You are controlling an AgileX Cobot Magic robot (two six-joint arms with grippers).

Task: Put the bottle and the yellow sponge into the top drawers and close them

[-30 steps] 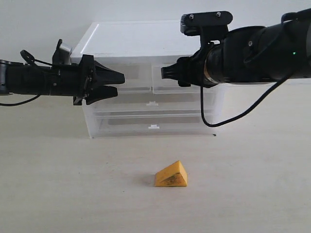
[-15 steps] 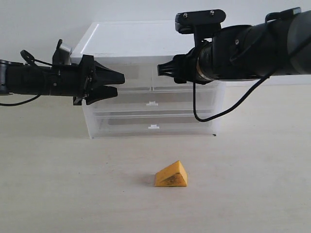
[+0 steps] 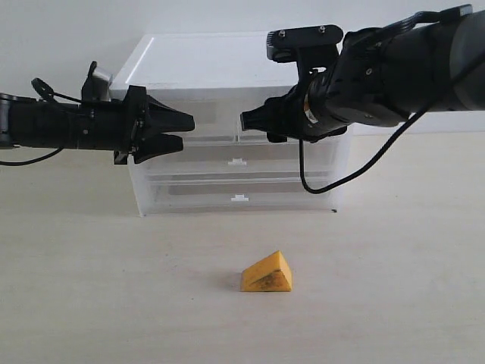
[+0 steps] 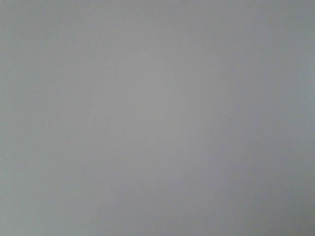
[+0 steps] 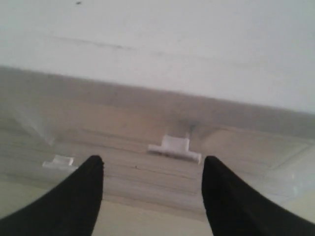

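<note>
Right pincer (image 5: pixel 152 162) agape before chest (image 3: pixel 227 64)

Soft, even light, scene bright. Faint shadow beside yellow sponge (image 3: pixel 267 274). Left wrist view blank grey. Right wrist view blurry, soft-focused.

No writing, label, brand, number or sign can be read in any view. The yellow sponge (image 3: pixel 267 274), at the lower centre of the exterior view, has faint dark smudges on its front face, too blurred to make out as letters. The left wrist view is a plain grey field.
</note>
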